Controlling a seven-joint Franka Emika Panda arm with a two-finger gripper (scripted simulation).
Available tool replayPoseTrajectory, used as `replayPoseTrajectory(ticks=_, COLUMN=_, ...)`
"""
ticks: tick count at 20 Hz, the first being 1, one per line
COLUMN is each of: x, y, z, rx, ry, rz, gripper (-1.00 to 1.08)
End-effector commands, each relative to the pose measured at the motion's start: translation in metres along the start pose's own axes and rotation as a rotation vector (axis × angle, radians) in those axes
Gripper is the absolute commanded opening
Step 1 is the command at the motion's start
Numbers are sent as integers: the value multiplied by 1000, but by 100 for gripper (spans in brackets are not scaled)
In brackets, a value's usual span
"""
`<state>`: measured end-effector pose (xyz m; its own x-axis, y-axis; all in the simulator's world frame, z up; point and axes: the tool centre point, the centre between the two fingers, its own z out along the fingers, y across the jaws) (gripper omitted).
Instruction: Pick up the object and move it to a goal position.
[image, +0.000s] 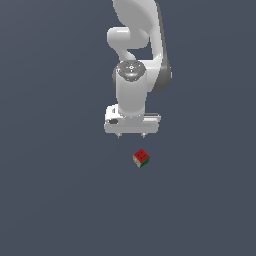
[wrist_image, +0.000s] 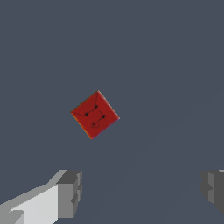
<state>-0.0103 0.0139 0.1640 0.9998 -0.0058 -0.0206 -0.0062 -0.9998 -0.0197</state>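
Observation:
The object (image: 141, 158) is a tiny cube with a red top, a green side and a pale tan side, lying on the dark grey floor. In the wrist view its red face (wrist_image: 95, 114) shows small dark marks and sits turned like a diamond. My white gripper (image: 131, 135) hangs open, its two short fingertips pointing down, apart from the cube and slightly toward the exterior view's left of it. In the wrist view the grey fingers (wrist_image: 69, 193) stand wide apart with nothing between them, and the cube lies outside the gap.
The white arm (image: 135, 45) rises behind the gripper toward the top of the exterior view. A plain dark grey surface (image: 60, 200) spreads all around the cube.

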Motion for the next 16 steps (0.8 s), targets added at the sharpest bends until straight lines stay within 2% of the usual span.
replayPoseTrajectory(ticks=1, x=0, y=0, z=0, rx=0, ry=0, rz=0, gripper=100)
replayPoseTrajectory(ticks=10, x=-15, y=-30, z=16, rx=21, ry=-52, rz=-33, gripper=100)
replayPoseTrajectory(ticks=16, x=-14, y=-30, z=16, rx=21, ry=-51, rz=-37, gripper=100)
